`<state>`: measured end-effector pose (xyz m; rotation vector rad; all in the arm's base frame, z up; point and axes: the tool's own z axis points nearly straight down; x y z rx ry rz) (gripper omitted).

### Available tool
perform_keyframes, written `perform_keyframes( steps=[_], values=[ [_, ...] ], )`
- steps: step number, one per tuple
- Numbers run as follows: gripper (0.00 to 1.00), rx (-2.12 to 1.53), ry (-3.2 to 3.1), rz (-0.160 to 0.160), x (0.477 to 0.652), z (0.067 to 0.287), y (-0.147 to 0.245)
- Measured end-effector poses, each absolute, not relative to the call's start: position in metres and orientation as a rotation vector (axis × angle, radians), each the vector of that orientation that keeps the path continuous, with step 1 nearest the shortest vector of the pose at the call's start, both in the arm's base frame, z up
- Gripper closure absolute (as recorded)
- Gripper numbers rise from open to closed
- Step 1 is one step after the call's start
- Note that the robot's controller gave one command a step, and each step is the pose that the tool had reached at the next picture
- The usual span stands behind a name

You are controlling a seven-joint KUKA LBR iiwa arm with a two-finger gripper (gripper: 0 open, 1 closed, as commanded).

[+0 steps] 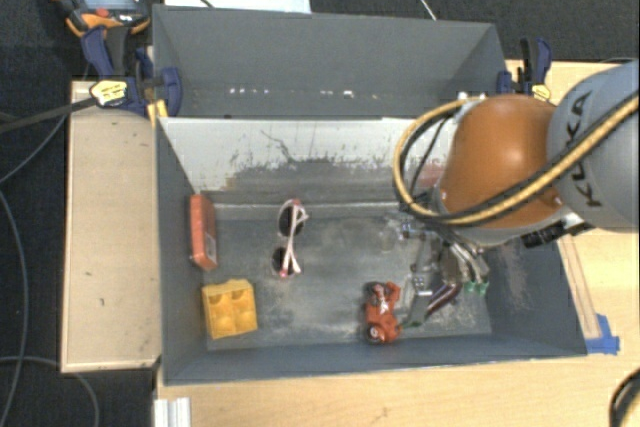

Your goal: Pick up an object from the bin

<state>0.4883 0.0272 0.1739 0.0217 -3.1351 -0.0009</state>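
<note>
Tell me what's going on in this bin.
The arm reaches in from the right. Its pincer is low over the front right of the bin, just beside a small red-orange toy lying on the floor. Pink sunglasses, a yellow block and a reddish bar lie further left, untouched.

Dull grey for the metal bin (330, 75), streaked with pale scuffs on the back wall. Bright yellow on the building block (230, 307). Brick red on the flat bar (203, 231). Pink-white frame and dark lenses on the sunglasses (290, 240). Red-orange with black and white bits on the small toy (380, 312). Orange-brown on the wrist cover (500, 160), crossed by yellow and black cables (404, 160).
</note>
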Motion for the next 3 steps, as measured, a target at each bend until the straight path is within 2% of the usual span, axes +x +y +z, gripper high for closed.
perform_keyframes(
  steps=[1,2,3],
  values=[
    [0.0,0.02,-3.144,-0.001,0.49,0.178,0.027],
    [0.0,-0.145,-3.127,-0.002,0.494,0.069,0.022],
    [0.0,-0.545,-3.101,-0.003,0.491,0.098,0.026]
  ],
)
